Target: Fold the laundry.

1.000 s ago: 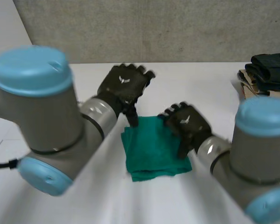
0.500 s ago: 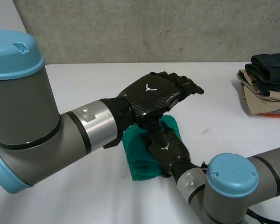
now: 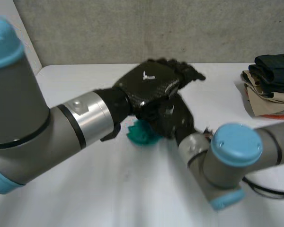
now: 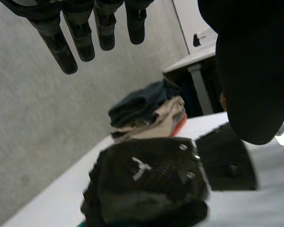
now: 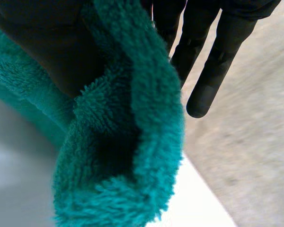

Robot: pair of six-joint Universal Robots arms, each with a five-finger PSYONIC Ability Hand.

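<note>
The teal cloth (image 3: 141,134) sat bunched up near the middle of the white table (image 3: 132,194), most of it hidden under both hands. The right hand (image 3: 173,118), at the cloth's 2 o'clock, pinched a thick fold between its thumb (image 5: 42,42) and straight fingers (image 5: 213,61). The left hand (image 3: 154,85) hovered just above it, at the cloth's 12 o'clock, with its fingers (image 4: 85,38) straight, slightly spread and holding nothing. A stack of folded clothes (image 3: 272,85) lay well apart, at 2 o'clock.
</note>
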